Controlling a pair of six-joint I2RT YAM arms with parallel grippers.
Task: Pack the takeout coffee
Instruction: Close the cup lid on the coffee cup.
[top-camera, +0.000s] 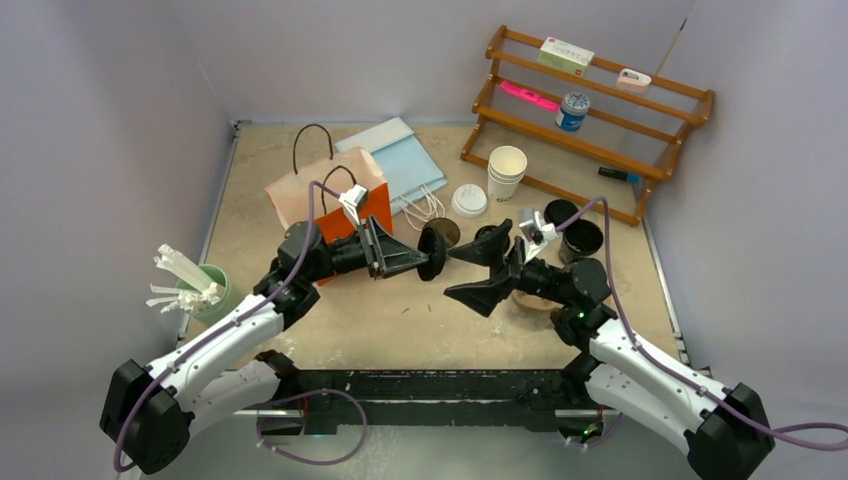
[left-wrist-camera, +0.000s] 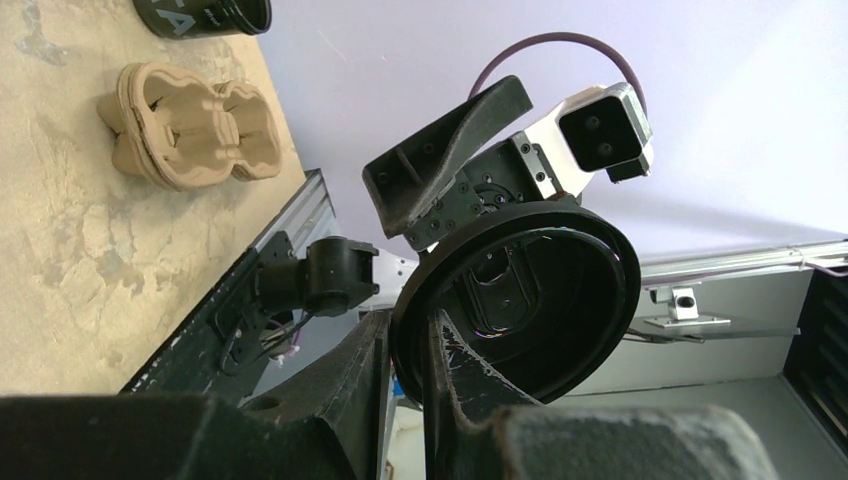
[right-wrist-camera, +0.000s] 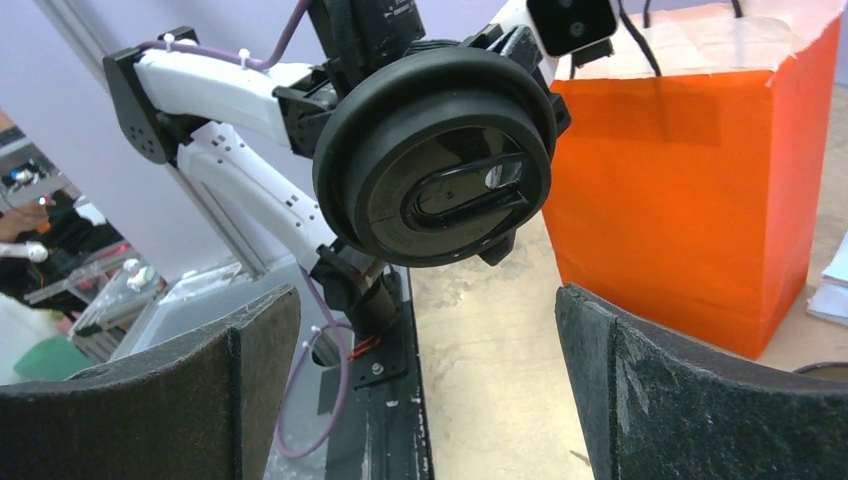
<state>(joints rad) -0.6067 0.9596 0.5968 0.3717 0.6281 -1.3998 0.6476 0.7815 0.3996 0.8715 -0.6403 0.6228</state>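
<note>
A black lid (right-wrist-camera: 435, 165) is clamped in the left gripper (top-camera: 424, 256); the right gripper (top-camera: 468, 272) is spread apart; print on the black cup (left-wrist-camera: 205, 14) cannot be read

The left arm is reaching inward, forearm level, its claw (top-camera: 424, 257) clamping the rim of a black plastic lid (top-camera: 434, 246). The right arm is pointing its claw (top-camera: 450, 273) at the left one, jaws spread wide, gripping nothing.
</note>
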